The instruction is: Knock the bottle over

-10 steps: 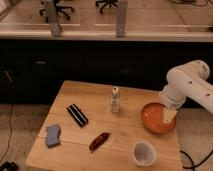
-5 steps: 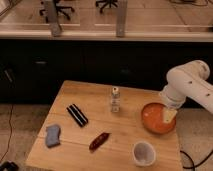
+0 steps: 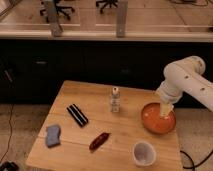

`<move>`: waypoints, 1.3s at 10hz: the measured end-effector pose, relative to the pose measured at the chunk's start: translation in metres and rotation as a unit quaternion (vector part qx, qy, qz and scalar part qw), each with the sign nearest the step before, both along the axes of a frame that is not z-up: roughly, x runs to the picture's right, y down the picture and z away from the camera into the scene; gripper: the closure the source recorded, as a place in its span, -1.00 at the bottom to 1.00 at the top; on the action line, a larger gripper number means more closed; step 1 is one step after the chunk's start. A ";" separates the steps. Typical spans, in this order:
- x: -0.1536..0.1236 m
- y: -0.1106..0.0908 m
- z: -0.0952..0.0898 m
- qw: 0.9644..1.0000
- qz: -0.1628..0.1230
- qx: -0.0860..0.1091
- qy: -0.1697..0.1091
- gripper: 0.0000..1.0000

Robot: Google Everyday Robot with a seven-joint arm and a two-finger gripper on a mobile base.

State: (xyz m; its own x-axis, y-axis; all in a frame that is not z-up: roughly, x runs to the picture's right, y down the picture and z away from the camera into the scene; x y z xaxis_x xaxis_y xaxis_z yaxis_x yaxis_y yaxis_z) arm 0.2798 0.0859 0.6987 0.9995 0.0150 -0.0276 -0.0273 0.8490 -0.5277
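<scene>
Camera view: blue sponge [image 3: 52, 135] near left on the table [image 3: 130, 131], black bar [image 3: 77, 114] beside it, bottle [image 3: 115, 100] upright mid-table, not yet knocked. White cup [image 3: 143, 153] near right, orange bowl [image 3: 151, 127] just beyond it. Gripper [image 3: 165, 111] hangs over the bowl, well right of the bottle; can't tell how wide it is. Looks like the approach step; next needs a leftward sweep into the bottle's upper part

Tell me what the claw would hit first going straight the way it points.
Probably the orange bowl: the claw points down over it, though depth is unclear. The upright bottle stands well outside that line.
</scene>
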 end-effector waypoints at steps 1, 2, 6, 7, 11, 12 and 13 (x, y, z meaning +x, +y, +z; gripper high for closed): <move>-0.002 -0.002 0.002 1.000 -0.005 0.002 -0.003 -0.37; -0.009 -0.007 0.006 1.000 -0.010 0.002 -0.008 -0.22; -0.018 -0.018 0.017 1.000 -0.028 0.005 -0.013 0.36; -0.026 -0.020 0.020 0.999 -0.033 0.004 -0.017 0.43; -0.055 -0.032 0.038 0.998 -0.063 0.000 -0.031 0.96; -0.069 -0.036 0.043 0.997 -0.074 0.000 -0.036 0.96; -0.081 -0.041 0.048 0.996 -0.083 0.001 -0.041 0.96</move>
State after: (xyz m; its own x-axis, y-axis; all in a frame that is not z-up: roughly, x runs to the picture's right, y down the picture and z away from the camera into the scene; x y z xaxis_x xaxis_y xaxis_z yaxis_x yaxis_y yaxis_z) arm 0.1987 0.0454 0.7471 0.9869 -0.1515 0.0548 0.1577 0.8387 -0.5213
